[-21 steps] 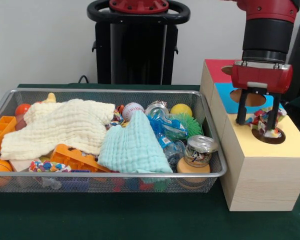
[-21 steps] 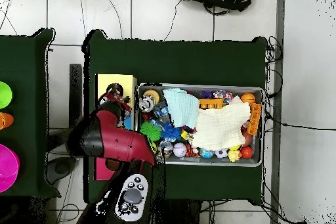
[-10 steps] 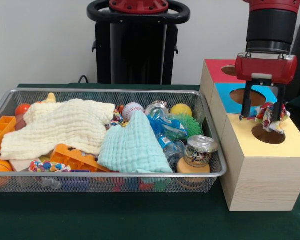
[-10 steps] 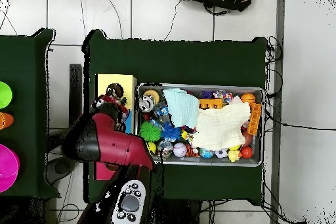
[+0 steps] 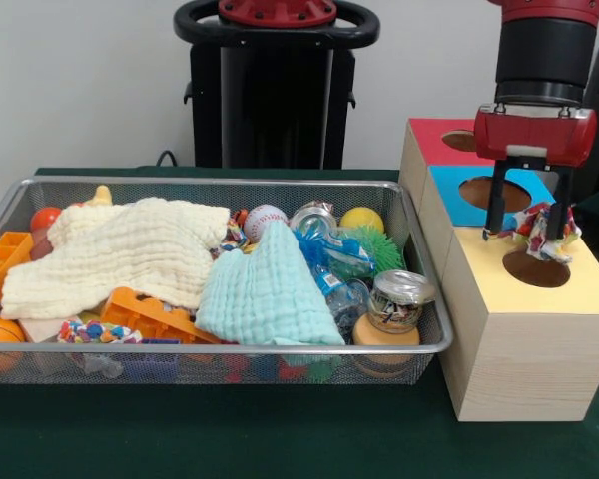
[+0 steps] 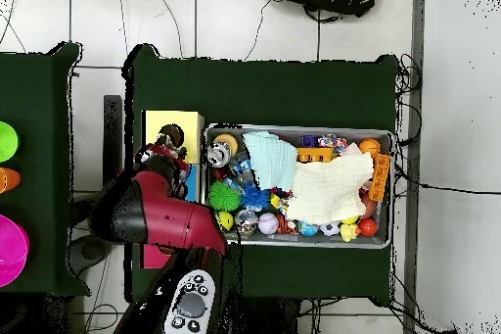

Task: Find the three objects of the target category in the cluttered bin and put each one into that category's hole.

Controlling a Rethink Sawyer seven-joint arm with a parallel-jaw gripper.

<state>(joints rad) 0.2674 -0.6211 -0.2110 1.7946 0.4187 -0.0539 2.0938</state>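
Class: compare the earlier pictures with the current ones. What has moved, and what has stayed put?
The gripper has risen from the yellow hole, open, with the multicoloured toy still between its fingers, so the toy came back up instead of dropping in. The bin and its clutter are unchanged, and so is the box.

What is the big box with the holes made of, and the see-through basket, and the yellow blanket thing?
The box looks like pale unfinished wood: grain shows on its sides, and its tops seem painted yellow, blue and red. The basket looks like fine metal wire mesh with a shiny rim. The yellow blanket seems soft woven cloth, maybe cotton muslin, crinkled and matte.
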